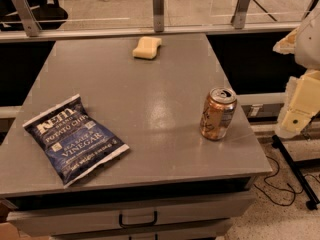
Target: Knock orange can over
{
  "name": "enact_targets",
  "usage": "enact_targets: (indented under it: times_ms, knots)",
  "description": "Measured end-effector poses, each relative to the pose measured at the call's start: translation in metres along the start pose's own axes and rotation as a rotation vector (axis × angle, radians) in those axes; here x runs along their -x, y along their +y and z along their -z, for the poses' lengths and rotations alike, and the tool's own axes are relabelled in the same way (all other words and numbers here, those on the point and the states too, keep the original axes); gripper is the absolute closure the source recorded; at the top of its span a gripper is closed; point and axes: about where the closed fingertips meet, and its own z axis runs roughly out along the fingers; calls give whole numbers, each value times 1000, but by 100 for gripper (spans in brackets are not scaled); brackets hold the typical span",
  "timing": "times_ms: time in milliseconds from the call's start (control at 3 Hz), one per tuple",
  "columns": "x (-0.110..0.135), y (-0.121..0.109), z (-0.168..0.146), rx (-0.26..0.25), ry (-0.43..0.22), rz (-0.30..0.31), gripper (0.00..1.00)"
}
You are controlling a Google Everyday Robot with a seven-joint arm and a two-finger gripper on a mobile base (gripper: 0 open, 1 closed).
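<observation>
The orange can [218,113] stands upright near the right edge of the grey table [150,99], toward its front. It is copper-orange with white patches, dark script lettering and a silver pull-tab top. My gripper [298,113], a cream-coloured part at the end of the arm, is at the right edge of the view. It hangs off the table's right side, a little above the can's top and a short way to its right. It does not touch the can.
A dark blue potato chip bag [72,138] lies flat at the front left of the table. A yellow sponge [147,47] lies at the back centre. A railing with metal posts [158,8] runs behind the table. Drawers [137,216] sit under the front edge.
</observation>
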Motion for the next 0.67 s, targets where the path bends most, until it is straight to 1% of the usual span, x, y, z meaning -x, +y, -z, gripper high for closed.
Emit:
enact_targets:
  times_ms: [333, 667]
  knots:
    - [0, -1, 1, -5, -4, 0, 0]
    - [-8, -7, -11, -3, -91, -18, 0]
